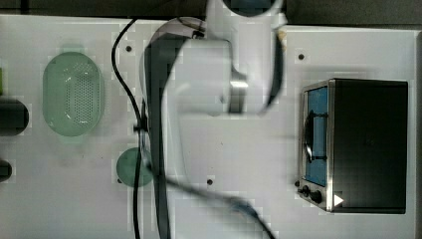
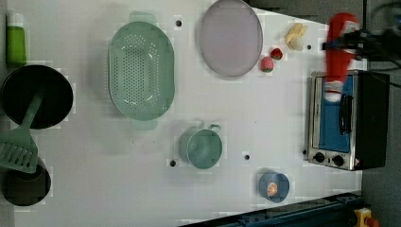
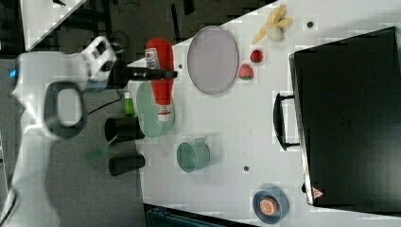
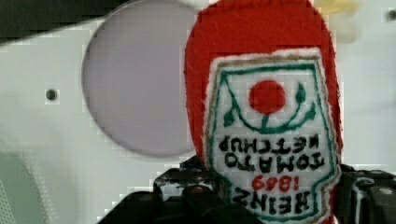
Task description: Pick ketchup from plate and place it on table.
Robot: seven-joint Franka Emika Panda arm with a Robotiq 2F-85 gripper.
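Note:
The ketchup (image 2: 339, 52) is a red plush bottle with a white Heinz label. It hangs in the air with my gripper (image 2: 347, 40) shut on it. In the left view it is to the right of the pale lilac plate (image 2: 230, 38), above the oven's edge. The right view shows the ketchup (image 3: 161, 78) in my gripper (image 3: 156, 73), to the left of the bare plate (image 3: 213, 59), over the white table (image 3: 246, 123). In the wrist view, the label (image 4: 266, 140) is close up, black fingers (image 4: 187, 186) flank the bottle, and the plate (image 4: 135, 84) lies behind.
A black toaster oven (image 2: 347, 120) takes the left view's right side. A banana (image 2: 295, 37) and two strawberries (image 2: 267, 64) lie by the plate. A green basket (image 2: 141, 71), a green mug (image 2: 202, 146), a blue bowl (image 2: 273, 185) and a black pot (image 2: 35, 97) stand around.

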